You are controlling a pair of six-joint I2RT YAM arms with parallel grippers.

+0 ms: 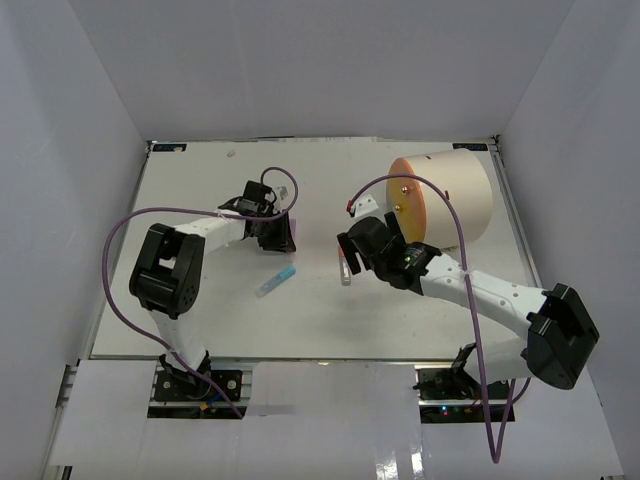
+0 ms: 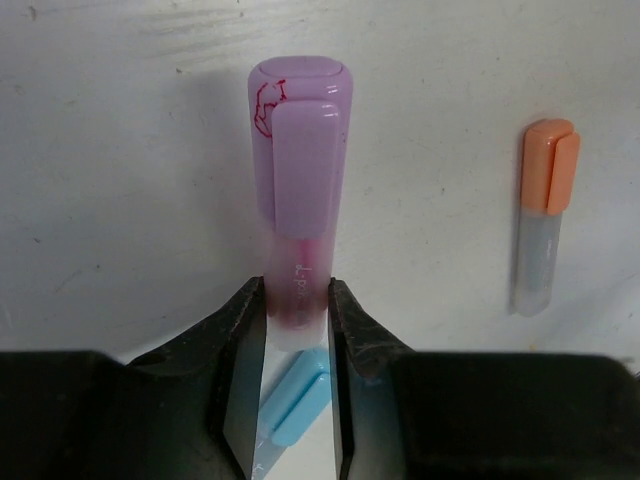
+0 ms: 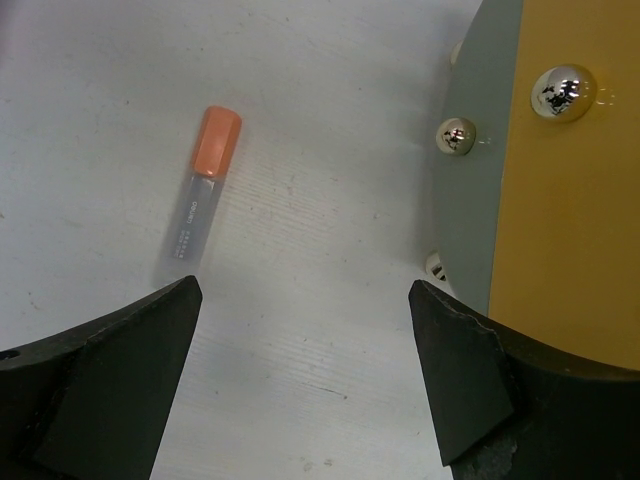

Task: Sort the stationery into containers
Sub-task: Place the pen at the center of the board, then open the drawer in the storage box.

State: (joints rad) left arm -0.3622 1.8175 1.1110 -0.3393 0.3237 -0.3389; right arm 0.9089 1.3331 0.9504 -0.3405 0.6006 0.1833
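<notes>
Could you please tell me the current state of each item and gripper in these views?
Left gripper: shut on the purple pen.
Right gripper: open, empty.
Purple pen: capped, gripped by its barrel.
Orange pen: capped, lying loose on the table.
Blue pen: capped, lying loose on the table.
Drum: lying on its side.
</notes>
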